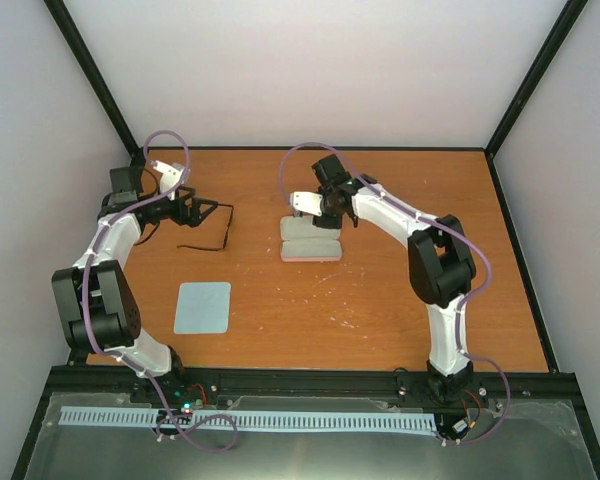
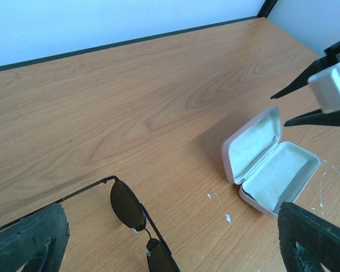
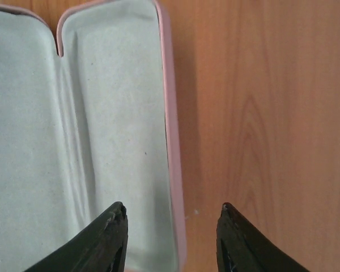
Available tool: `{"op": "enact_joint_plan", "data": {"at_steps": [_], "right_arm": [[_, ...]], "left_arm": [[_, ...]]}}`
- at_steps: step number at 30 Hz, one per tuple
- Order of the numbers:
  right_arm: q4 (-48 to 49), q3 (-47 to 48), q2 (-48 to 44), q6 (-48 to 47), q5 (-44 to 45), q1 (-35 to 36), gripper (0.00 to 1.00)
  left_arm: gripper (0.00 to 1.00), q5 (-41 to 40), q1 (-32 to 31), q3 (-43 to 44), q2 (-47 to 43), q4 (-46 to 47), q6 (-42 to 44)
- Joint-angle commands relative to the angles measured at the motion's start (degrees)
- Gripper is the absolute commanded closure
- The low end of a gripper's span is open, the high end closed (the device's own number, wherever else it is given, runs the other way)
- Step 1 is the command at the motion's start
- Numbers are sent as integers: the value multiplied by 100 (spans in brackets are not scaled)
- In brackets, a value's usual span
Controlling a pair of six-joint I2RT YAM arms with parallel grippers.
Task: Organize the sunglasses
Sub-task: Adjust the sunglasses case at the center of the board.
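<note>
The sunglasses (image 1: pixel 212 206) lie unfolded on the wooden table at the left, thin black frame and dark lenses (image 2: pixel 128 205) up. My left gripper (image 1: pixel 188 207) hovers just left of them, jaws wide open and empty; its fingers (image 2: pixel 28 241) frame the lenses in the left wrist view. The pink case (image 1: pixel 312 241) lies open in the middle, pale lining up (image 2: pixel 271 170). My right gripper (image 1: pixel 325 222) hangs over its far side, open. Its fingertips (image 3: pixel 114 224) straddle the case's pink rim (image 3: pixel 173 141) without touching it.
A pale blue-grey square cloth (image 1: pixel 202 307) lies flat near the front left of the table. The right gripper (image 2: pixel 328 85) shows above the case in the left wrist view. Walls close off the table at the back and sides.
</note>
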Motion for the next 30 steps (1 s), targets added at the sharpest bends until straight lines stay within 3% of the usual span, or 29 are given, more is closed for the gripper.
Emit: {"op": "enact_joint_plan", "data": {"at_steps": [1, 9, 12, 15, 16, 17, 19, 22, 26, 30], "right_arm": [[471, -193, -601, 209, 99, 72, 56], [1393, -928, -1744, 1161, -334, 313, 54], [2085, -1253, -2174, 3055, -788, 365, 55], [2323, -1351, -2254, 5031, -931, 365, 68], [2293, -1340, -2200, 5711, -887, 365, 80], [2279, -1340, -2119, 6280, -952, 358, 82], [1962, -1140, -1787, 6776, -1830, 356, 68], [748, -320, -813, 6970, -2595, 645, 67], [599, -242, -324, 7069, -1644, 1735, 65], [127, 179, 304, 7554, -1074, 2397, 64]], "left_arm": [[1, -113, 33, -65, -315, 79, 53], [0, -452, 50, -216, -829, -728, 804], [0, -572, 144, -465, -1237, -900, 1064], [0, -707, 295, -631, -1611, -1167, 1276], [0, -696, 371, -658, -1707, -1292, 1378], [0, -679, 475, -684, -1801, -1404, 1460], [0, -659, 701, -738, -1937, -1637, 1665], [0, -729, 1077, -918, -2029, -1939, 2129], [1, -718, 1787, -1128, -1882, -2355, 2842], [3, -481, 2696, -1076, -1530, -3023, 3572]]}}
